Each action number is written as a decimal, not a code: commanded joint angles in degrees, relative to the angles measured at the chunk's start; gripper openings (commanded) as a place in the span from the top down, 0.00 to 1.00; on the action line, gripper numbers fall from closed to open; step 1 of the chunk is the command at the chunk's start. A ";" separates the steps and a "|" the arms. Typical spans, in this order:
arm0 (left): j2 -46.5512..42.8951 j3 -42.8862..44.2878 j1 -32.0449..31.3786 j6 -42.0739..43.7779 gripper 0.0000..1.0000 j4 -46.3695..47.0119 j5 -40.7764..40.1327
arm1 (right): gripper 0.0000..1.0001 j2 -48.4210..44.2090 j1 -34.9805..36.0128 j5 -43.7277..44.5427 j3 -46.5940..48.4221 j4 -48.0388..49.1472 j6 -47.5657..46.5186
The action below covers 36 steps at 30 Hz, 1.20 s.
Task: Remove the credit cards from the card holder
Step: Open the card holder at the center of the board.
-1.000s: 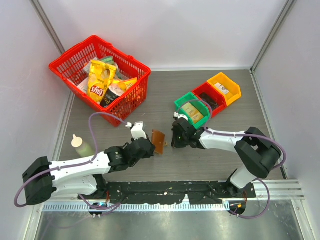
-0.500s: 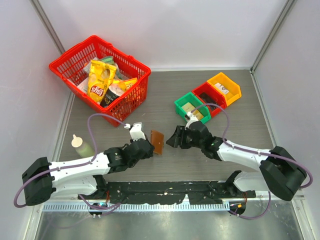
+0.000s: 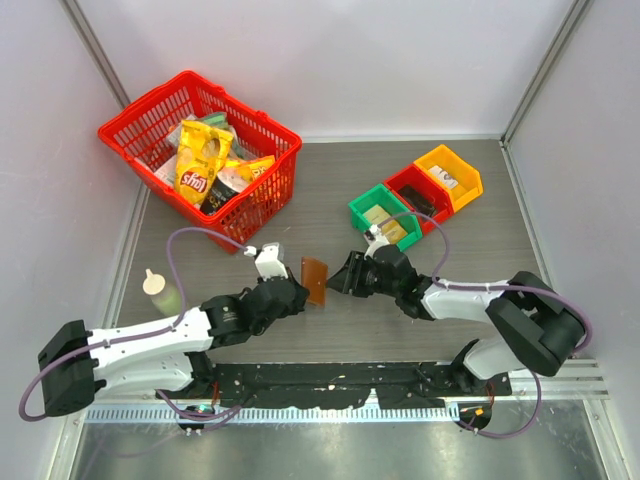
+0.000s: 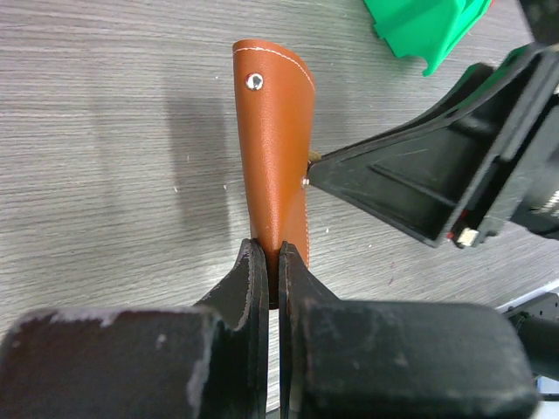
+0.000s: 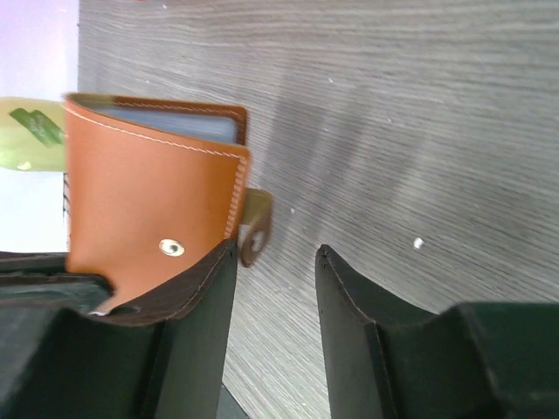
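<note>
Left wrist view: your left gripper (image 4: 271, 255) pinches card holder (image 4: 275, 148), centre. Right gripper (image 5: 275, 260) wide, empty, beside. Step: approach. Next, align jaws on hidden credit cards.

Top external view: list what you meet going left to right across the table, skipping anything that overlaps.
bottle, left gripper, card holder, right gripper, green bin, red bin, orange bin. Skipped: the red basket, which spans several.
</note>
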 commanded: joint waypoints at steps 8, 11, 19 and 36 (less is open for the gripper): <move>-3.26 1.28 -0.15 -0.32 1.00 3.84 -0.15 | 0.61 4.68 -0.48 -3.76 -2.00 13.24 1.80; -3.79 0.93 -0.24 -0.23 1.00 4.28 0.20 | 0.60 4.94 -0.57 -4.46 -2.26 15.17 1.98; -4.14 -1.01 -0.15 -1.81 0.96 4.81 -1.81 | 0.99 2.76 -2.77 -5.16 -3.67 13.08 1.02; 13.51 12.34 -0.24 2.67 0.00 -6.88 -0.24 | 0.99 -6.13 -3.21 -2.88 0.55 -10.83 -8.30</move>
